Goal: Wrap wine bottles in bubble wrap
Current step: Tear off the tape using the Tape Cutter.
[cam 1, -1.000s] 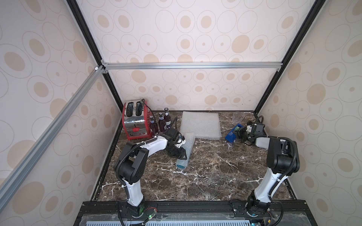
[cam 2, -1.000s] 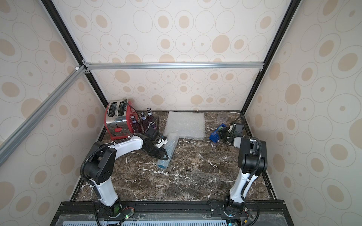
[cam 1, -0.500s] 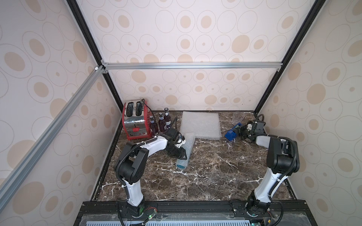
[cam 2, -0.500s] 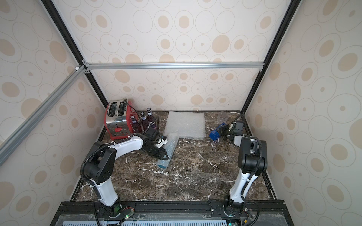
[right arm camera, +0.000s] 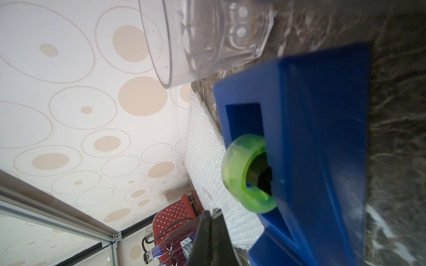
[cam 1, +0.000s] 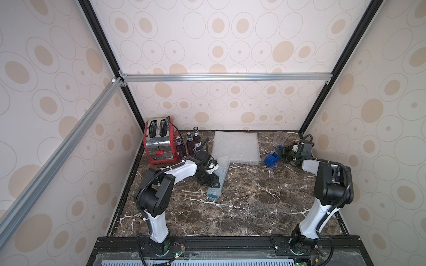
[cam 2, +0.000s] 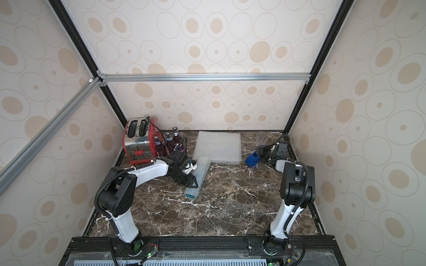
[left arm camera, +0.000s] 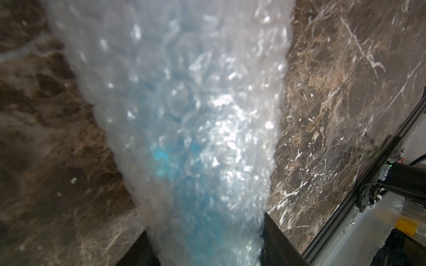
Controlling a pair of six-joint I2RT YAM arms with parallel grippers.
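Observation:
A rolled tube of bubble wrap lies on the marble table, and the blue wine bottle shows at its near end. My left gripper is part open around this roll, one black finger pressing each side; blue shows through the wrap. Three purple wine bottles stand beside the toaster. A flat bubble wrap sheet lies at the back. My right gripper is shut beside the blue tape dispenser.
A red toaster with a black cord stands at the back left. A clear plastic cup stands behind the dispenser, which carries a green tape roll. Black frame rails edge the table.
My right gripper has shifted slightly back beside the tape dispenser. The left arm and the wrapped roll have not moved.

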